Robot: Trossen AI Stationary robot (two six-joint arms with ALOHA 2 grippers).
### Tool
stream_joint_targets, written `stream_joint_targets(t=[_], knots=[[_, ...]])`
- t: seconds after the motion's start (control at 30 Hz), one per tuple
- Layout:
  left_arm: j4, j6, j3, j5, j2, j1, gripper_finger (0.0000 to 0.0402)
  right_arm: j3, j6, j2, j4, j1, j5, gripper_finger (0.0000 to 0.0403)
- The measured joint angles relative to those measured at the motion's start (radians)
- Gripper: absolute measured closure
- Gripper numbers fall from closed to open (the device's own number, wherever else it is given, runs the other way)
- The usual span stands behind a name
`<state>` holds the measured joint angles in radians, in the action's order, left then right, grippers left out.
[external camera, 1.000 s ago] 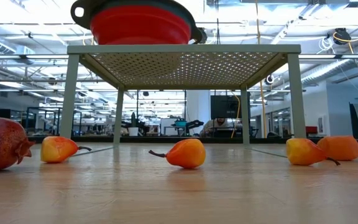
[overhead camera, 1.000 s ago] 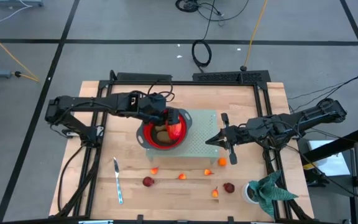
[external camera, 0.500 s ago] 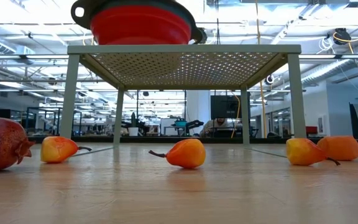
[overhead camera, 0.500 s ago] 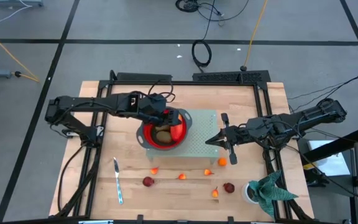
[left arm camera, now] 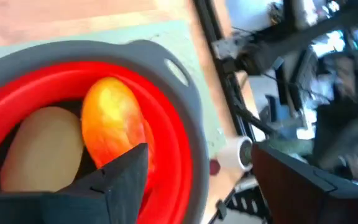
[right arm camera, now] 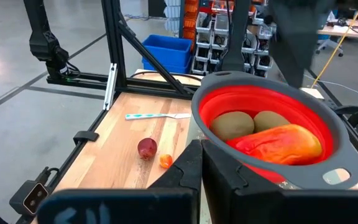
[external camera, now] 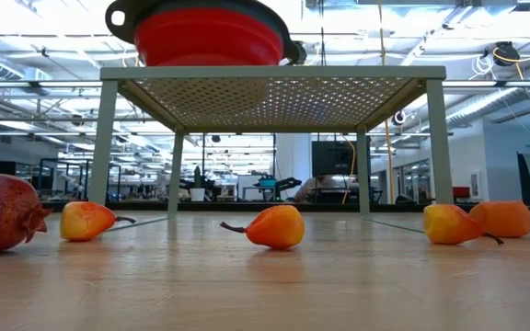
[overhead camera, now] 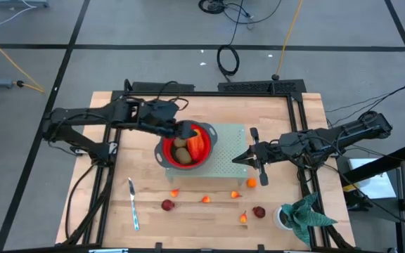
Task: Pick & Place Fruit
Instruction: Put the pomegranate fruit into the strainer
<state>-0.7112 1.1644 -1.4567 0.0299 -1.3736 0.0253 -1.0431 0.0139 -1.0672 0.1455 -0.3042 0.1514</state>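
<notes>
A red collapsible bowl (overhead camera: pixel 185 146) with a grey rim stands on a pale perforated stand (overhead camera: pixel 225 163). Two brownish kiwis (right arm camera: pixel 232 124) and a longer red-orange piece (right arm camera: pixel 279 143) lie in it. My left gripper (overhead camera: pixel 183 130) hovers open above the bowl's far left rim; in its wrist view the left gripper (left arm camera: pixel 204 186) has nothing between its fingers. My right gripper (overhead camera: pixel 239 159) is shut, held over the stand to the right of the bowl. Dark red fruits (overhead camera: pixel 167 205) and small orange ones (overhead camera: pixel 206 199) lie on the table near the front.
A silver knife (overhead camera: pixel 133 204) lies at the front left. A green cloth in a white pot (overhead camera: pixel 297 216) stands at the front right corner. Black frame rails run along the table's left and right sides. In front of the stand, several small fruits (external camera: pixel 274 225) lie on the wood.
My left gripper has risen over the bowl. The red-orange piece stays lying in the bowl beside the kiwis. My right arm has kept still.
</notes>
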Motion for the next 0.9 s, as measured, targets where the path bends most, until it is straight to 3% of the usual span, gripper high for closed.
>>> stream_joint_targets(t=[0.17,0.4,0.7,0.8,0.9], knots=[[0.007,-0.120,-0.001,-0.030,0.041,-0.063,0.0155,0.000,0.000,0.000,0.000,0.000,0.000,0.0401],[-0.008,-0.399,0.000,-0.017,0.097,-0.218,0.0199,0.000,-0.008,0.000,0.002,0.000,0.000,0.0402],[-0.034,-0.690,0.000,0.253,0.099,-0.430,0.0259,0.000,-0.029,0.040,0.029,-0.001,0.001,0.0402],[-0.064,-0.714,0.000,0.338,0.099,-0.476,0.0277,0.013,-0.029,0.076,0.033,-0.005,0.001,0.0402],[-0.081,-0.708,0.000,0.359,0.099,-0.500,0.0294,0.050,-0.025,0.128,0.032,-0.006,0.000,0.0402]])
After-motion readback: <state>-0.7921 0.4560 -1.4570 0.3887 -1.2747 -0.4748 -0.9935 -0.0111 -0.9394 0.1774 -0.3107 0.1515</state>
